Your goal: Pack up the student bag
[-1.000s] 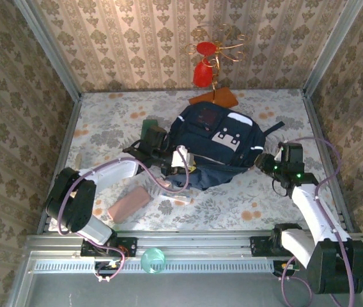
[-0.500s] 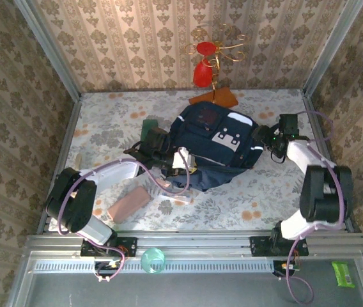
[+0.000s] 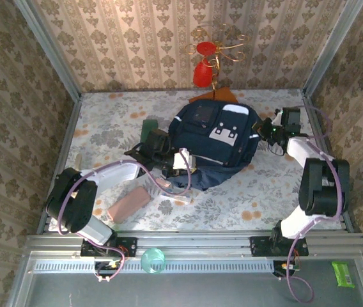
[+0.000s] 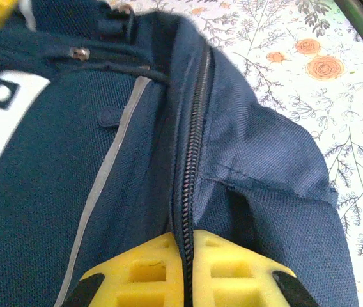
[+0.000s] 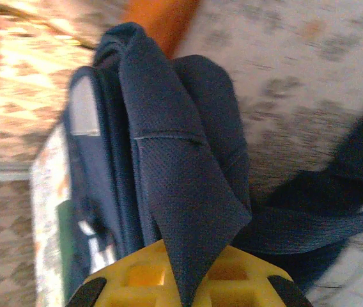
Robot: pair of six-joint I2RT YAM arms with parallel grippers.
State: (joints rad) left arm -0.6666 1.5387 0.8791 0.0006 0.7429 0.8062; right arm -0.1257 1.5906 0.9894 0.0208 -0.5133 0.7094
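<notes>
Since half a second ago the right claw [image 3: 262, 132] has drawn rearward, tipping the student bag [image 3: 216, 144] up beside it, clenched on a navy fabric fold. The left claw [image 4: 183, 256] grasps the bag's zip [image 4: 191, 160]. The bag sits between both claws on the floral worktop [image 3: 105, 121], with damask-papered walls [image 3: 137, 45] around.

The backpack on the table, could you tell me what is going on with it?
Both arms are gripping the student bag. The left gripper is pinched on the fabric at its zipper, and the right gripper is shut on a fold at the bag's right side. A pink block and a green item lie outside it.
</notes>
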